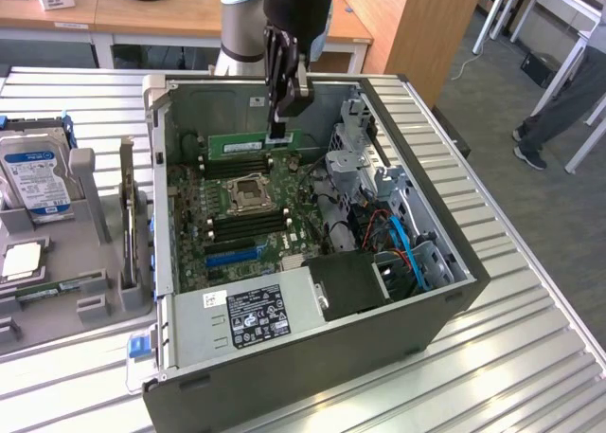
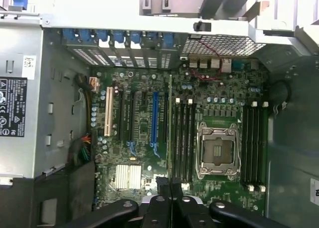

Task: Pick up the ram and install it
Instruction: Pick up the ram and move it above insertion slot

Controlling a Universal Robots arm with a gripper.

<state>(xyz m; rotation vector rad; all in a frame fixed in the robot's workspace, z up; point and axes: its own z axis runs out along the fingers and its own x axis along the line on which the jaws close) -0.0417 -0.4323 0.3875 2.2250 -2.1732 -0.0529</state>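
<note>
The black two-fingered gripper [image 1: 277, 122] is clamped narrow on the ram [image 1: 248, 145], a long flat green circuit-board stick with a white label strip. It grips the stick near the end toward the exterior view's right, in the upper middle of the frame. The stick hangs on edge, long side level, just over the bank of black memory slots [image 1: 241, 165]. That bank runs above the square silver processor socket [image 1: 248, 193] on the large green motherboard [image 1: 218, 234], inside the open dark-grey computer case [image 1: 312, 371]. Whether the stick's lower edge touches a slot I cannot tell. To seat it well, I judge the stick should be held upright and parallel to the slot, its notch matched to the slot's key. The push should be straight down and even (the off-centre grip could let the free end ride up). The exterior view gives the stick's broad face, its height over the board, and the grey tray [image 1: 71, 253] with a silver hard drive [image 1: 36, 172] at the exterior view's left. The wrist view looks down past the gripper [image 2: 171, 187] and shows the ram [image 2: 171, 123] as a thin edge-on line beside the memory slots [image 2: 183, 138]. Sideways alignment reads there, while height does not.
</note>
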